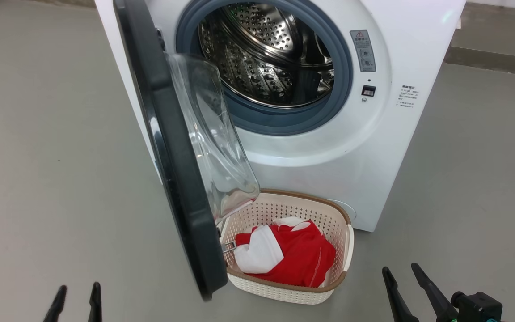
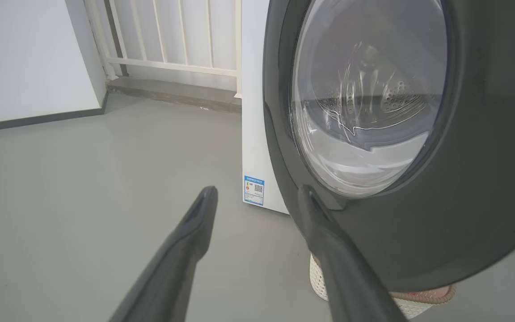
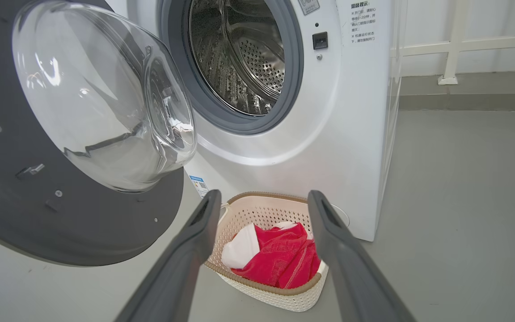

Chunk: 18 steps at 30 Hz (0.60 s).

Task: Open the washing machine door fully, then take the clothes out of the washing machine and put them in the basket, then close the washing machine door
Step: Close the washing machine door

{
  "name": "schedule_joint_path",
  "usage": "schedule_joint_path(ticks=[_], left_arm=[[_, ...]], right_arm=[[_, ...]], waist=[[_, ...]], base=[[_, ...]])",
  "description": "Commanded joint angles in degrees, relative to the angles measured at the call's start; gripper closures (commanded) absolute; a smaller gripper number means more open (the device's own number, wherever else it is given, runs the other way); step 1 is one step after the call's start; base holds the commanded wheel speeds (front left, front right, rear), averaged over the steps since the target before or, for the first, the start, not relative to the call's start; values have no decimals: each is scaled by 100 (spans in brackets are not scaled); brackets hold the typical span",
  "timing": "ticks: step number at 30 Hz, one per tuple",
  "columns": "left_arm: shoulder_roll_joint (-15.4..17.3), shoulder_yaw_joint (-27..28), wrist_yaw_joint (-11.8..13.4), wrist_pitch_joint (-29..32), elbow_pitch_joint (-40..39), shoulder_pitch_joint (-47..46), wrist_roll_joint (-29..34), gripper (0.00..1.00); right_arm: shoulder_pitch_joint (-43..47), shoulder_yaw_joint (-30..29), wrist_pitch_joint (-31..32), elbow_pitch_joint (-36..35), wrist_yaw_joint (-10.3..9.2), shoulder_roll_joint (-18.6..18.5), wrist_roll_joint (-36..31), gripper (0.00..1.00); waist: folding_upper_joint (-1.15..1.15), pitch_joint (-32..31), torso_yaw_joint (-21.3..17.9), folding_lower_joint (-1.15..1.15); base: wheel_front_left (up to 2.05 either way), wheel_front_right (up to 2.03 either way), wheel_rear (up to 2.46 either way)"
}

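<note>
Head view: we see the washing machine door [image 1: 168,179] standing open centre-left and the clothes [image 1: 293,255] in the basket [image 1: 284,293] at lower centre. Left wrist: our left gripper [image 2: 257,190] is spread and empty, beside the door's rim. Right wrist: our right gripper [image 3: 264,195] is released, its fingers framing the basket.

**Grey floor, white wall, railing at the back**

I see a smooth grey floor [image 1: 52,156] on every side, matt, with a few small scuffs and a soft sheen under even, diffuse light. In the left wrist view a plain white wall [image 2: 25,58] meets the floor along a dark skirting [image 2: 34,120]. Beside the wall, a white railing [image 2: 172,40] of upright bars stands on a low grey kerb [image 2: 172,91]. My right wrist view shows more of the railing and kerb, well back.
</note>
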Motion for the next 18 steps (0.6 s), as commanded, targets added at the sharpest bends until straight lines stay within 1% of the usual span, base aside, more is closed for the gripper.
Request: schedule_joint_path(ticks=[1, 2, 3, 11, 18], left_arm=[[111, 157, -30, -70, -180, -158, -53, 65], [130, 118, -30, -70, -216, -166, -69, 91], [150, 67, -30, -70, -257, -175, -87, 100], [325, -450, -31, -70, -532, -389, -223, 100], [464, -1152, -31, -70, -669, -757, -380, 100]], right_arm=[[-136, 104, -38, -131, 37, -54, 48, 0], [-140, 106, -38, -132, 37, -49, 47, 0], [-143, 107, -38, -134, 37, -44, 46, 0], [-233, 125, -38, -149, 37, -14, 31, 0], [-368, 59, -38, -181, 37, 13, -14, 0]], waist=[[0, 5, -8, 0], [0, 8, -18, 0], [0, 13, -28, 0], [0, 155, -202, 0], [0, 404, -467, 0]], base=[[0, 0, 0], [0, 0, 0], [0, 0, 0], [0, 0, 0], [0, 0, 0]])
